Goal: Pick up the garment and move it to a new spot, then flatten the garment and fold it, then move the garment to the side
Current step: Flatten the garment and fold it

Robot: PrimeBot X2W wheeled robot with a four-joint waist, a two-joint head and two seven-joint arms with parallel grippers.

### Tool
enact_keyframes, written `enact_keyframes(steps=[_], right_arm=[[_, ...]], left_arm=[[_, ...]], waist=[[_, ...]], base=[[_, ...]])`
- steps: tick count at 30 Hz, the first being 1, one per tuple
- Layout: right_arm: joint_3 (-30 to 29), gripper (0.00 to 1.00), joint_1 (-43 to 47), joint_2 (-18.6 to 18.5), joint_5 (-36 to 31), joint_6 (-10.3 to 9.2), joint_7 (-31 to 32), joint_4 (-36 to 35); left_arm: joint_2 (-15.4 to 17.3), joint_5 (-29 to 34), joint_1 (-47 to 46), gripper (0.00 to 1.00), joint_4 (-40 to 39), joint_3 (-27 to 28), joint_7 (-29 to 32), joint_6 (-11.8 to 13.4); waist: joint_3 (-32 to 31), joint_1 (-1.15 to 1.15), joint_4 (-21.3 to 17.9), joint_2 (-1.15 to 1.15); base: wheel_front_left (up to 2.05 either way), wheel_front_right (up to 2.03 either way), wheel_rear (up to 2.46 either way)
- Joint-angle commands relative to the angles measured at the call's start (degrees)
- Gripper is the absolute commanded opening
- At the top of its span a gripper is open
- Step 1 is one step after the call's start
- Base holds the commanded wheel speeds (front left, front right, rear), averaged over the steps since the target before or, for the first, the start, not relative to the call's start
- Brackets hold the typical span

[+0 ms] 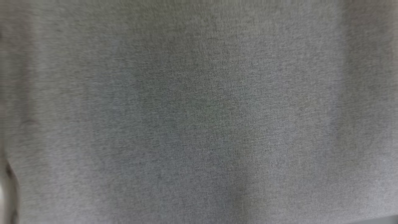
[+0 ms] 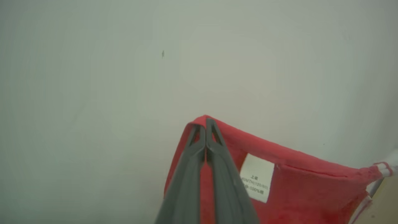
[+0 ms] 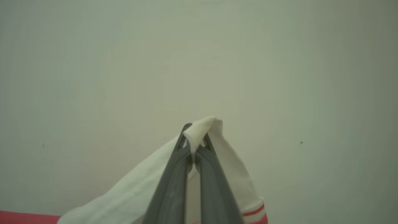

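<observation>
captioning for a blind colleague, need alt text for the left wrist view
The left claw, fingers pinched together, grips the red edge of the garment, held up before a plain pale surface. A white care label is sewn inside the edge, beside the claw.

Garment (image 2: 295, 174) in left gripper (image 2: 205, 124) and right gripper (image 3: 197, 137), label (image 2: 257, 178) beside left gripper

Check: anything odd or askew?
Nothing damaged. Left gripper is shut on the garment at its red edge by the label; right gripper on its white part. Oddity: blurred grey fabric close before the head camera.
</observation>
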Motion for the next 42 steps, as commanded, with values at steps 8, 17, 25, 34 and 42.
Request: enact_keyframes(steps=[8,17,25,34,42], right_arm=[[0.31,0.00,23.43,-2.29,3.45,0.16,12.38,-6.32],[-9.67,0.00,51.92,1.77,-6.51,0.16,26.84,-17.57],[-20.03,0.00,67.32,11.29,-12.83,0.11,32.57,-23.76],[-22.67,0.00,76.04,12.82,-14.04,0.10,32.98,-20.95],[-21.47,0.00,81.59,12.81,-16.93,0.10,34.56,-15.83]], left_arm=[[0.65,-6.79,22.45,0.00,-4.60,-2.54,1.05,0.08],[-2.78,-11.16,49.25,0.00,-9.18,-5.93,3.36,2.62],[-4.86,-12.68,63.38,0.00,-9.44,-8.39,2.98,3.92],[-3.74,-11.08,71.85,0.00,-8.95,-10.50,3.71,6.57],[-2.47,-9.76,76.90,0.00,-8.05,-12.52,6.77,10.13]], waist=[[-16.48,0.02,2.80,0.00],[-28.53,0.02,4.49,0.00],[-35.25,0.02,4.92,0.00],[-39.76,0.02,4.93,0.00],[-42.16,0.02,5.24,0.00]], base=[[0.00,0.00,0.00],[0.00,0.00,0.00],[0.00,0.00,0.00],[0.00,0.00,0.00],[0.00,0.00,0.00]])
